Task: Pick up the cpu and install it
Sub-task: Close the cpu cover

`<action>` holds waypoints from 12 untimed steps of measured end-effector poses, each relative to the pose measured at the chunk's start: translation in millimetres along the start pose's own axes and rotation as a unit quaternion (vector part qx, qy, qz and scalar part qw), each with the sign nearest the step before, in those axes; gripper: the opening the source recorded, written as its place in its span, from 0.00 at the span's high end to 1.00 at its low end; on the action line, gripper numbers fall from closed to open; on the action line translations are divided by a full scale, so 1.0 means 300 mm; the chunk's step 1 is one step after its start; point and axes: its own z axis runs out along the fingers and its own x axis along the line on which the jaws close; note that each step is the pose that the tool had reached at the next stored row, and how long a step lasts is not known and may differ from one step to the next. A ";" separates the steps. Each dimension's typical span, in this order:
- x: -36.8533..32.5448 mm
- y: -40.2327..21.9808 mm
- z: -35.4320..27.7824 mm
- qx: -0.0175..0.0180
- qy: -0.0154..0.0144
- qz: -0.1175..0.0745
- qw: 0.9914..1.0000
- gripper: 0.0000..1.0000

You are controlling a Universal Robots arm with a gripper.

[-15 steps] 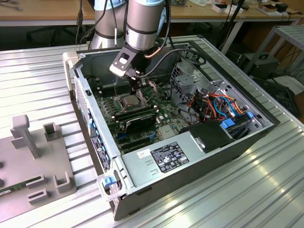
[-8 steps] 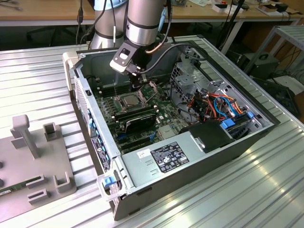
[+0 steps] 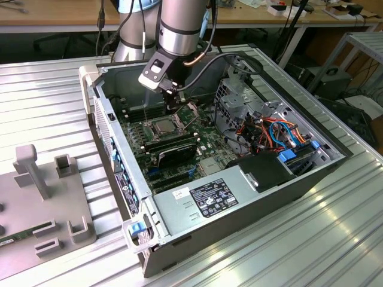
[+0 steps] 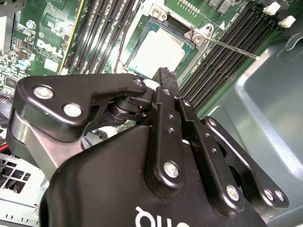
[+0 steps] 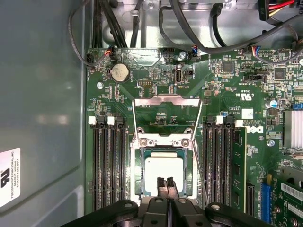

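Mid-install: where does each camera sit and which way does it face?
Exterior view: off the arm, looking down into the open computer case; arm and gripper show.
First wrist view: on the wrist, facing the motherboard squarely; gripper tip shows.
Second wrist view: behind the gripper's linkage, facing the motherboard obliquely.
Both wrist views share the cpu beneath the gripper.

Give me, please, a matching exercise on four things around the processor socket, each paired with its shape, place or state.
Things:
1 cpu
2 metal frame
3 coin battery
4 gripper

Descriptions:
A swung open
B round, silvery disc
C shut, poised just over the cpu
D square, pale grey top, lying flat

Pairs: 1-D, 2-A, 3-B, 4-C
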 end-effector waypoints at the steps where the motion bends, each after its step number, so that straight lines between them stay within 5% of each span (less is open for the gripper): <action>1: 0.000 0.000 -0.001 0.000 0.000 0.000 1.000 0.89; 12: 0.000 0.000 -0.013 0.000 0.000 0.000 1.000 0.89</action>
